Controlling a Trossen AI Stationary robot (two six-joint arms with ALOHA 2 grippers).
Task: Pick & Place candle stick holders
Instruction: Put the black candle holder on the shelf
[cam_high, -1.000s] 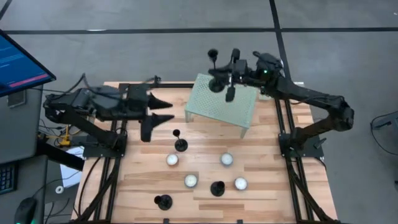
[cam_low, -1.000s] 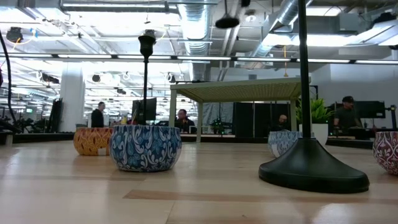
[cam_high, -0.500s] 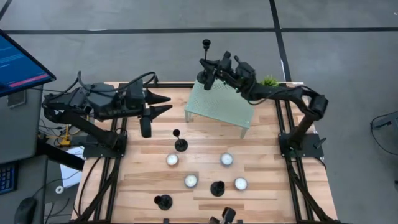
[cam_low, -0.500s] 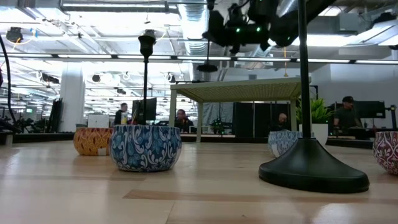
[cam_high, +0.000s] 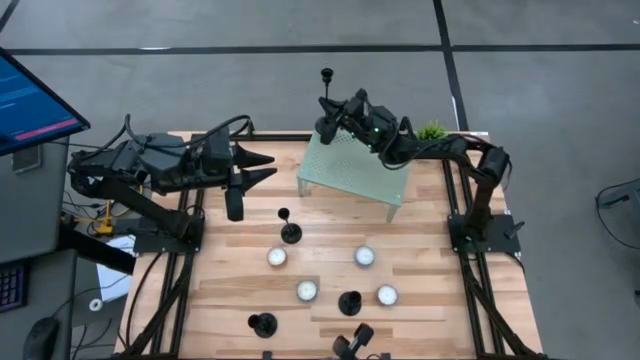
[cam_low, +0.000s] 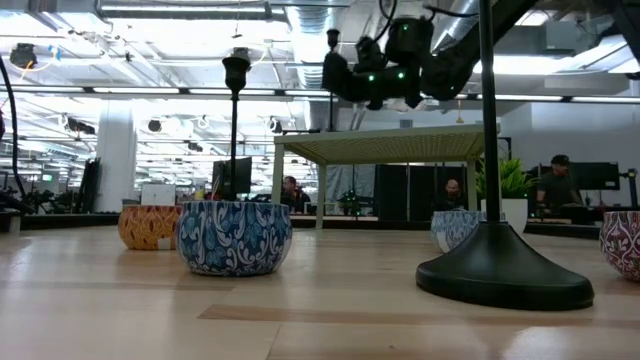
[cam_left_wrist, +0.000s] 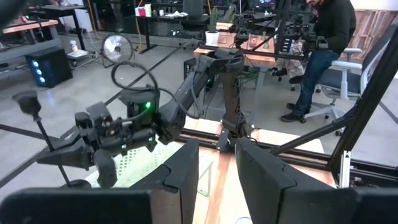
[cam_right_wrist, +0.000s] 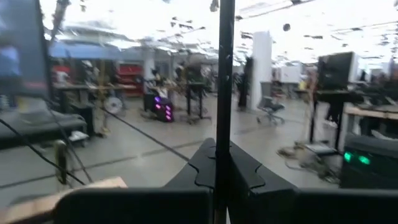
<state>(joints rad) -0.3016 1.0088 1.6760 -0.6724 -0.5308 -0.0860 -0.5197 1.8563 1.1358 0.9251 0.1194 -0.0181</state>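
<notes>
My right gripper (cam_high: 330, 112) reaches in from the table's right over the far left corner of a pale green perforated stand (cam_high: 360, 175). It is shut on a black candle stick holder whose cup (cam_high: 326, 73) points up. Three more candle stick holders stand on their round bases on the wood: one (cam_high: 290, 233) mid-table and two (cam_high: 350, 302) (cam_high: 263, 323) nearer the front edge. My left gripper (cam_high: 276, 167) hovers at the table's left, pointing level, open, with nothing between its fingers. My right gripper pinches the holder's thin stem (cam_right_wrist: 221, 134) between its two fingers, below the cup. The fingers come level from the table's right and lie across the stem. The holder stands upright with its base (cam_left_wrist: 76, 184) down at the stand's top. I cannot tell whether it touches.
Several white tealights in patterned tins lie among the holders (cam_high: 277, 256) (cam_high: 365, 256) (cam_high: 307, 291) (cam_high: 386, 295). A small green plant (cam_high: 432, 130) stands at the far right behind the stand. A monitor (cam_high: 35, 100) sits off the table's left. Bare wood lies between stand and tealights.
My right gripper has come down and toward the table's left with the holder, tipping to nearly level. The holder has stayed upright and sunk from well above the stand to its far left corner. My left gripper's fingers have drawn closer together without taking anything.
</notes>
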